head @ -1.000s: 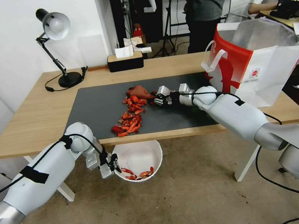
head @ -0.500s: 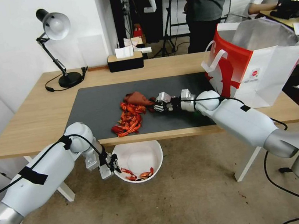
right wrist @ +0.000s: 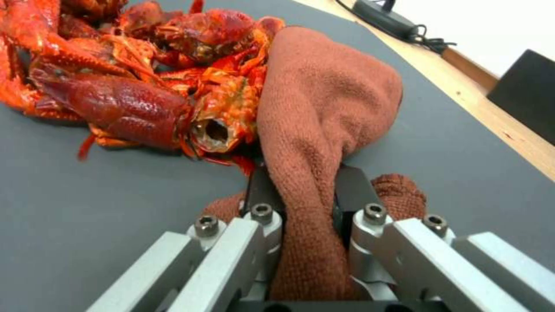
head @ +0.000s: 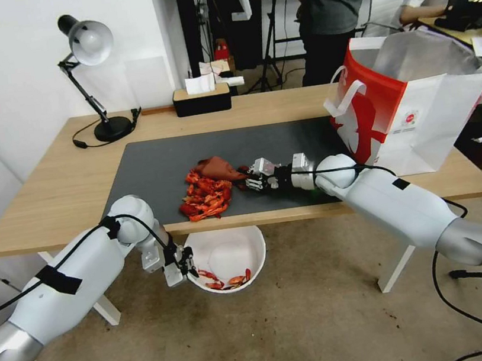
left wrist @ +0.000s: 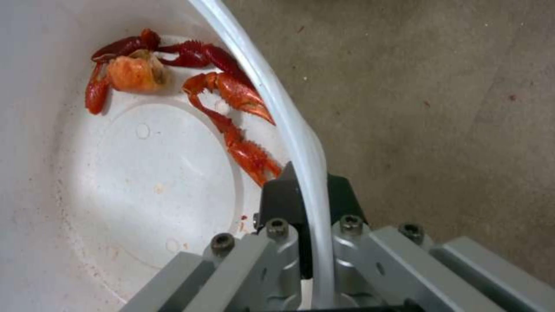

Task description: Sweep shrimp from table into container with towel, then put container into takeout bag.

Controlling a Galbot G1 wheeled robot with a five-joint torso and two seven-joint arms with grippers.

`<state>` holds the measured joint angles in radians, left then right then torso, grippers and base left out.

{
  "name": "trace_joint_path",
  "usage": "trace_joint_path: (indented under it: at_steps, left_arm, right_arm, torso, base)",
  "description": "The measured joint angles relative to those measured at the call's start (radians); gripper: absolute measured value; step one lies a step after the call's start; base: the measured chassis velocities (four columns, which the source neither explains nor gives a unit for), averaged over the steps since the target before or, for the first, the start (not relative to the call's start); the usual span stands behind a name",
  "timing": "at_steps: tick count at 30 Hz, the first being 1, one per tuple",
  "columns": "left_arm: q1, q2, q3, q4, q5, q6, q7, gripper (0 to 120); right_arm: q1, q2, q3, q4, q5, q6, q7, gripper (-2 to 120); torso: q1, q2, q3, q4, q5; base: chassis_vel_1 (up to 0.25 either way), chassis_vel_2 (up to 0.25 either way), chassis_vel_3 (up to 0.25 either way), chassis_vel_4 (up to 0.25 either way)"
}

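Right gripper (head: 245,178) pinches the towel (head: 219,168) on the mat (head: 150,169), cloth pressed against the shrimp (head: 204,196) heaped near the table (head: 57,188) front edge. Left gripper (head: 189,263) clamps the container (head: 228,258) rim below that edge; a few shrimp inside. Takeout bag (head: 415,102) stands open at the table's right end

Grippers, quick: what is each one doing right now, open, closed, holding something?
Left gripper: closed on the rim of the container, below the table edge.
Right gripper: closed on the towel, pressed against the shrimp.
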<state>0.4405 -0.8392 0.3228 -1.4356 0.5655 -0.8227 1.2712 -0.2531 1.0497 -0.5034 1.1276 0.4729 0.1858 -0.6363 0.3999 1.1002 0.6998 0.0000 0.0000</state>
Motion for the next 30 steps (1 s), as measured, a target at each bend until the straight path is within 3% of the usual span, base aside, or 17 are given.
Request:
trace_joint_path:
  at_steps: [18, 30]
  left_arm:
    - [-0.003, 0.031, -0.01, 0.012, -0.005, 0.0, 0.002, 0]
    - [-0.031, 0.085, -0.007, -0.022, -0.041, 0.0, 0.04, 0]
  right_arm:
    - [-0.039, -0.026, 0.009, 0.049, 0.0, -0.001, 0.01, 8]
    - [-0.061, -0.056, 0.012, 0.1, 0.0, -0.009, 0.019, 8]
  torso:
    - [0.0, 0.0, 0.0, 0.0003, 0.0]
    - [0.0, 0.0, 0.0, -0.0003, -0.0001]
  base:
    - [0.0, 0.0, 0.0, 0.0]
    - [0.0, 0.0, 0.0, 0.0]
